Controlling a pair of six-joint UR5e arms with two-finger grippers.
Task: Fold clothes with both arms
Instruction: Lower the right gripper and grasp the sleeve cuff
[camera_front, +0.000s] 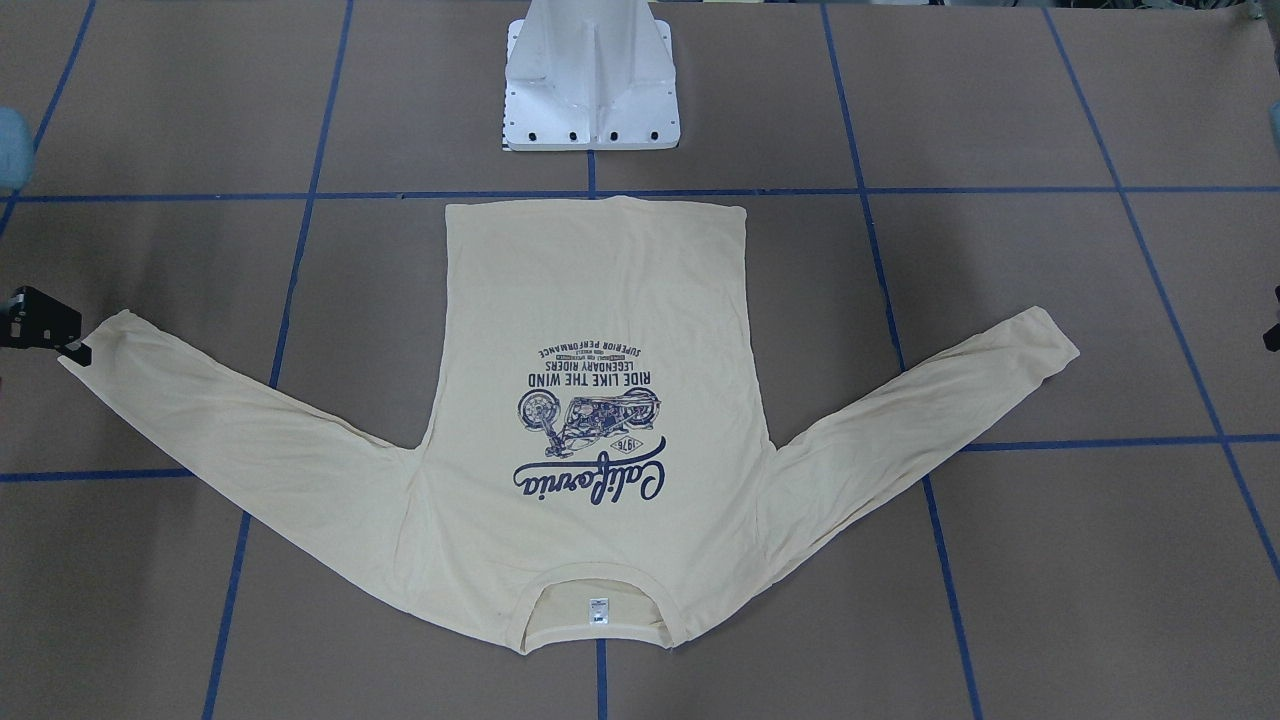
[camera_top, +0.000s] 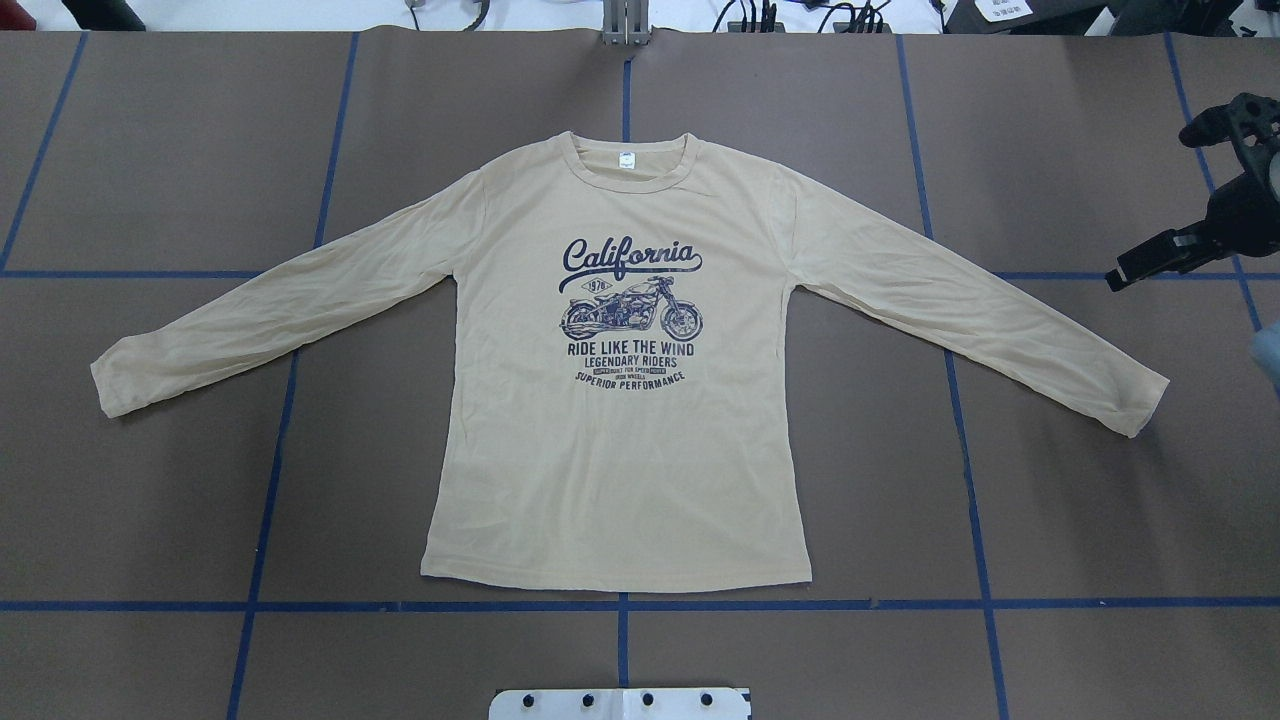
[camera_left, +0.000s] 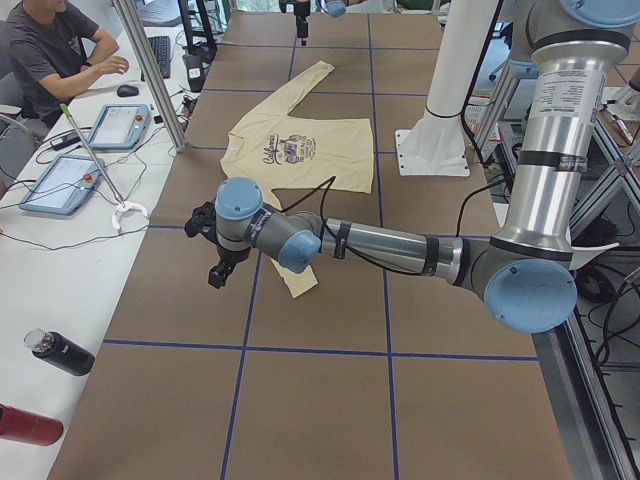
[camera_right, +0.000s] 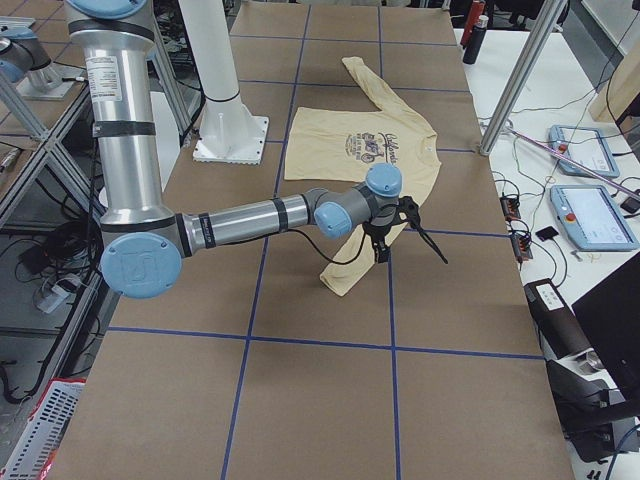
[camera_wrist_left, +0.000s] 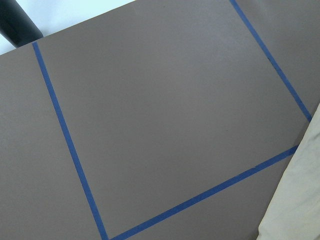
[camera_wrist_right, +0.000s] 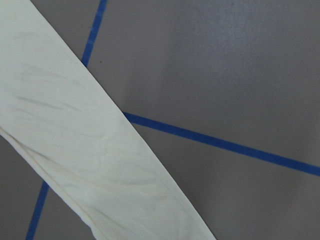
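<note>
T-shirt (camera_top: 620, 470) lies flat on tabletop (camera_top: 150, 520), print up, both sleeves spread out, collar on side away from white pedestal (camera_front: 590, 90). Right gripper (camera_top: 1150, 205) hovers near cuff on robot's right, jaws spread apart, holding nothing. Left gripper (camera_left: 214, 268) hangs over bare tabletop by other cuff; can't tell jaws' state.

Shirt (camera_top: 620, 450) is laid flat at mid-table (camera_top: 200, 520), hem toward the pedestal (camera_front: 590, 90), collar away from it, sleeves spread sideways. Right gripper (camera_top: 1175, 200) is held outboard of the right-side cuff. Left gripper (camera_left: 207, 250) is apparently outboard of the left-side cuff.
</note>
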